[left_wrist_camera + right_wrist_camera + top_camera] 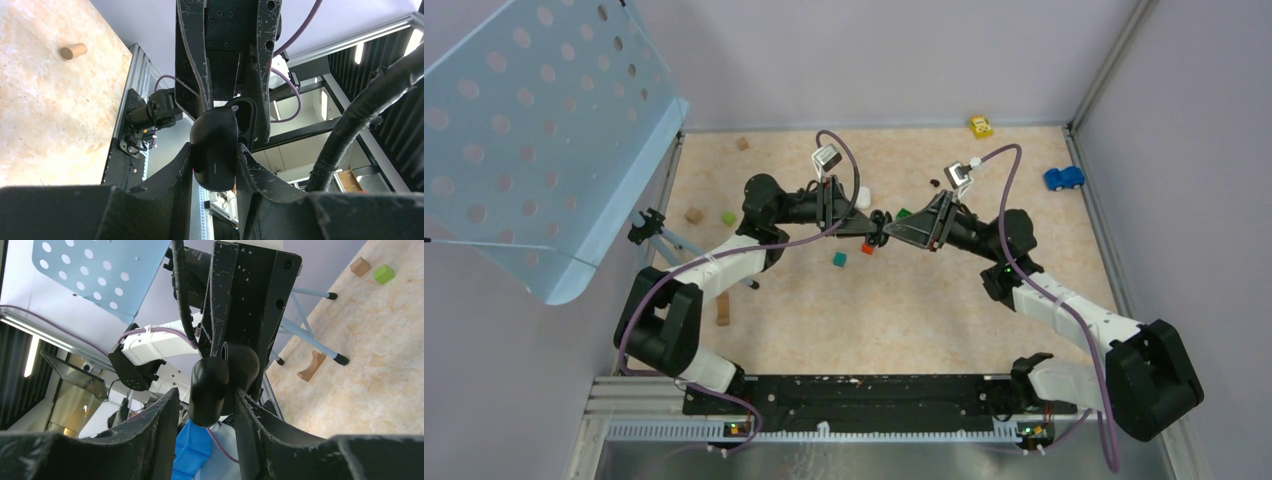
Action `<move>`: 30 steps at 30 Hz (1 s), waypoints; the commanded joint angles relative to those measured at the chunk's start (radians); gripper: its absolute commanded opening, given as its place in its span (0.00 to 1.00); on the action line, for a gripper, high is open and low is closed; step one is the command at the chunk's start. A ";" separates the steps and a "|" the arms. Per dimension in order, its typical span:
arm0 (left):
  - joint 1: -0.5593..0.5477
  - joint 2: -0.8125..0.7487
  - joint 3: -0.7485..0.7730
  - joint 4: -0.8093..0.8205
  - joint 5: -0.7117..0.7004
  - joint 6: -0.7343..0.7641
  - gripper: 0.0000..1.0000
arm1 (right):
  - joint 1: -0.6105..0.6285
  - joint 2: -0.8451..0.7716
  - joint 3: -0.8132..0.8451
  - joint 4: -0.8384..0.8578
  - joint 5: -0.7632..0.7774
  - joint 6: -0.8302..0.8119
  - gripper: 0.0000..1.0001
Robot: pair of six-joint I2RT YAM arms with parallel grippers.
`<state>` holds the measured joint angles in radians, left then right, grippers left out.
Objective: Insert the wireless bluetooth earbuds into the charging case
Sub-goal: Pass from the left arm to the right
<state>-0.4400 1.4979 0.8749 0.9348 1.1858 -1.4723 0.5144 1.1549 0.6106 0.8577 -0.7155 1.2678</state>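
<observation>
Clamping the glossy black plastic charging case [215,165] by its flanks, your left gripper [215,149] holds it above mid-table. The right gripper [206,390] comes in from 3 o'clock, fingers narrow around the opened end; whether they actually bite cannot be told. Expect the shell to be light, hard and slippery, with a weak hinge, so hold it by the flat sides. At 1 o'clock on the table, a tiny speck may be a black earbud [934,182]; it is too small to confirm.
</observation>
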 commanded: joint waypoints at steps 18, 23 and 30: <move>-0.008 -0.012 -0.004 0.051 0.011 0.006 0.00 | 0.009 -0.001 0.051 -0.019 0.025 -0.042 0.44; -0.009 -0.011 -0.001 0.047 0.012 0.007 0.00 | 0.009 0.004 0.061 -0.044 0.018 -0.056 0.38; -0.009 -0.008 -0.002 0.043 0.017 0.005 0.02 | 0.009 -0.004 0.044 -0.041 0.031 -0.051 0.00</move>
<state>-0.4351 1.4979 0.8730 0.9344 1.1889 -1.4639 0.5144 1.1545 0.6239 0.7994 -0.7048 1.2457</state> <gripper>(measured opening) 0.367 0.094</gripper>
